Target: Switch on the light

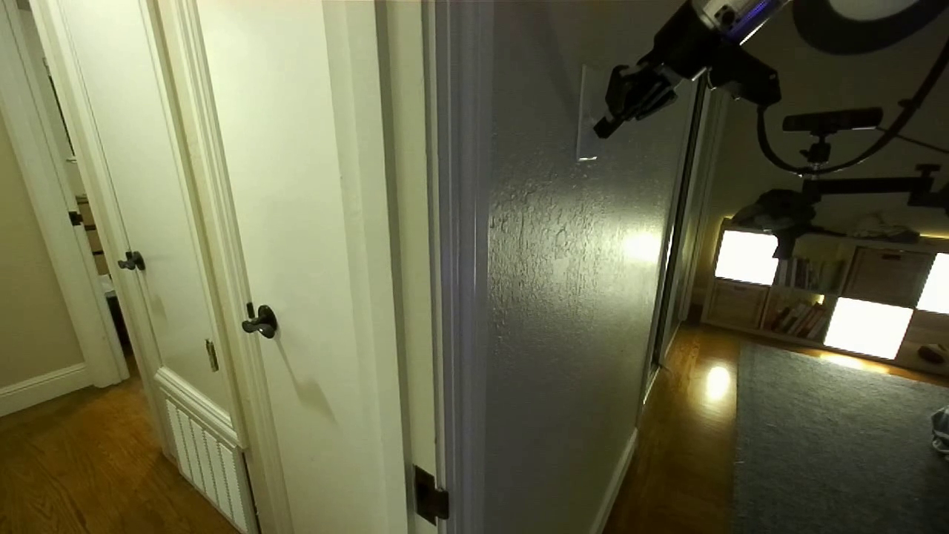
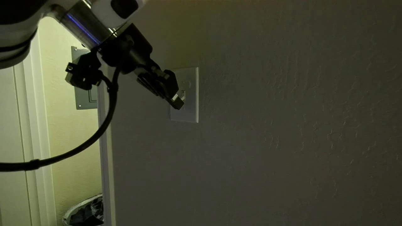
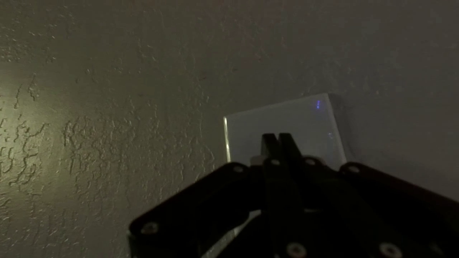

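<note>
The light's switch is a pale grey-white upright plate (image 2: 190,111) on the wall, with a small toggle (image 2: 183,94) near its middle. The plate also shows edge-on in an exterior view (image 1: 588,96) and partly in the wrist view (image 3: 287,118). My gripper (image 2: 179,104) is shut with its fingertips together and nothing seen between them. It points down at a slant, its tips in front of the plate, close beside and slightly below the toggle. The gripper also shows in an exterior view (image 1: 604,127) and in the wrist view (image 3: 277,136), where it hides the toggle. I cannot tell whether the tips touch. The lamp is out of view.
The textured wall (image 2: 282,141) surrounds the plate. A door frame (image 1: 460,259) stands at the wall's edge. A grey metal panel (image 2: 86,100) and a bin (image 2: 70,213) lie beyond the opening. A black cable (image 2: 91,138) hangs from the arm. A shelf (image 1: 808,293) with glowing rectangles stands far back.
</note>
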Action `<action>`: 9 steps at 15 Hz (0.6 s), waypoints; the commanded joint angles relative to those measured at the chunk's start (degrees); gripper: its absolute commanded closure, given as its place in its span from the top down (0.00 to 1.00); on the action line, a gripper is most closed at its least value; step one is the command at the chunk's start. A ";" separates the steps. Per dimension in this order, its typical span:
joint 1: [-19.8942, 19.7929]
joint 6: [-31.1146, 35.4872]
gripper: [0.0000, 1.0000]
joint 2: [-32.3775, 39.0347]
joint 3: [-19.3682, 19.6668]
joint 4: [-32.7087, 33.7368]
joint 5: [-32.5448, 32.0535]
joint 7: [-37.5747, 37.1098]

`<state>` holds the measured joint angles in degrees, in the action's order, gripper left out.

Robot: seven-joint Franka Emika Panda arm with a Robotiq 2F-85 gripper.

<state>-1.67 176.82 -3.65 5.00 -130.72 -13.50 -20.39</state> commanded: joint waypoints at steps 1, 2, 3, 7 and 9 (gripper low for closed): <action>0.09 2.68 0.06 1.81 0.50 1.32 1.01 1.35; -0.03 2.77 0.06 1.96 0.48 1.55 0.77 1.25; -0.05 2.77 0.06 2.09 0.45 1.68 0.73 1.24; -0.63 2.41 0.06 0.62 0.32 1.04 -1.43 0.18; -1.05 2.37 0.06 -0.15 0.31 0.69 -3.06 -0.44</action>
<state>-1.79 177.48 -2.56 5.00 -130.10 -14.15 -20.38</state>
